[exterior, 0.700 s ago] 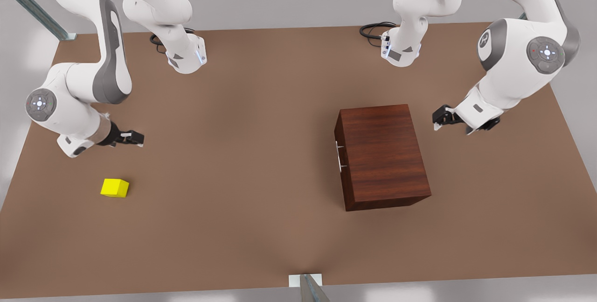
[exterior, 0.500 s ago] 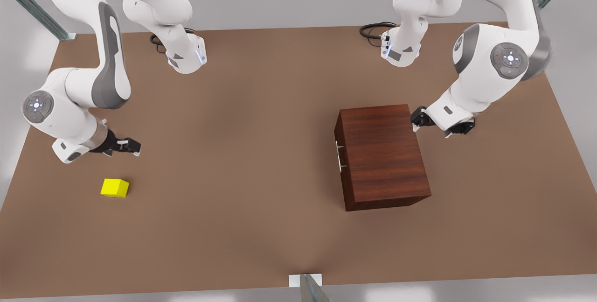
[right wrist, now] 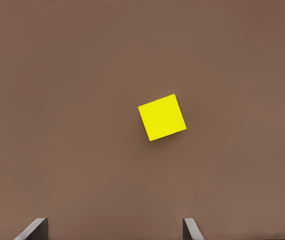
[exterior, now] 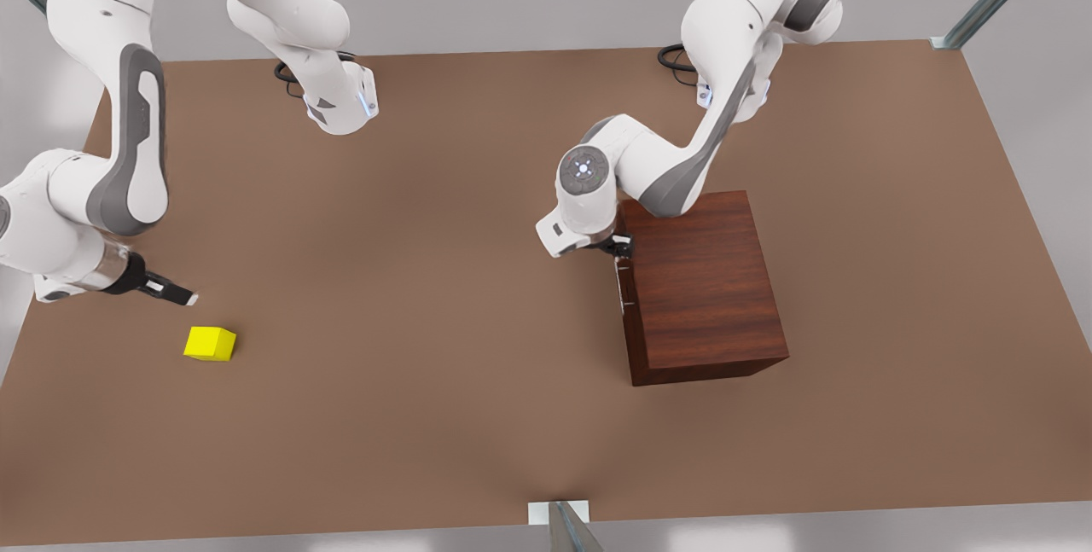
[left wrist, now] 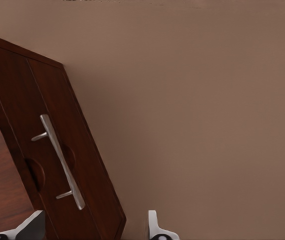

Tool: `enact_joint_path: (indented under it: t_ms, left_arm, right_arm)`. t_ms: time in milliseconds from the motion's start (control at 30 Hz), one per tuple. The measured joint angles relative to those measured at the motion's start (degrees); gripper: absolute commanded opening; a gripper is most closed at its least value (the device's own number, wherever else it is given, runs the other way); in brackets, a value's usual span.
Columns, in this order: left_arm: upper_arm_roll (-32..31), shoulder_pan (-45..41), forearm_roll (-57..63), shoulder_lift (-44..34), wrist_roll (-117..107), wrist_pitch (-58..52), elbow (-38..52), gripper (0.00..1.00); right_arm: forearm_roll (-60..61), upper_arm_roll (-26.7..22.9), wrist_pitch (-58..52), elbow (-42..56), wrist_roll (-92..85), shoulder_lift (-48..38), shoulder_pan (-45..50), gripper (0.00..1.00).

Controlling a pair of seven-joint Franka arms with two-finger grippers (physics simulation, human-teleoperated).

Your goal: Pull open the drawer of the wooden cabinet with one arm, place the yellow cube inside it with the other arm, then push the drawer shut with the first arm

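Since the earlier frames our left pincer (exterior: 621, 246) has swung across the wooden cabinet (exterior: 704, 283) to its front face, fingers (left wrist: 155, 227) spread apart and empty. It sits just off the end of the handle (left wrist: 60, 160) on the closed drawer (left wrist: 67, 150). That bar's long axis runs along the front, so we judge it the coming grasp. Our right pincer (exterior: 175, 294), spread apart, hangs near the yellow cube (exterior: 210, 343), far from the cabinet on the bench (exterior: 426, 322).

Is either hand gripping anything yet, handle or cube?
Nothing is held. The left hand is open beside the drawer's handle; the right hand is open above the table, short of the yellow cube.
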Motion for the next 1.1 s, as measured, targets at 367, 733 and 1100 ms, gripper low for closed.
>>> enact_joint_path:
  t_ms: [367, 733, 1100]
  left_arm:
    - [0.4, -0.2, 11.3, 7.4, -14.3, 5.5, 3.5, 1.0]
    - [0.4, -1.6, 19.6, 9.3, -20.6, 5.3, 2.4, 1.0]
    - [0.6, -2.6, 22.3, 11.2, -24.6, 4.1, 2.4, 1.0]
  right_arm:
    - [0.4, 0.2, 9.9, 0.6, 24.4, 7.9, 0.8, 1.0]
    - [-1.1, -1.8, 15.4, 0.8, 42.2, 14.4, -0.5, 1.0]
    - [-0.9, -2.7, 17.4, 2.1, 52.4, 18.4, 0.5, 1.0]
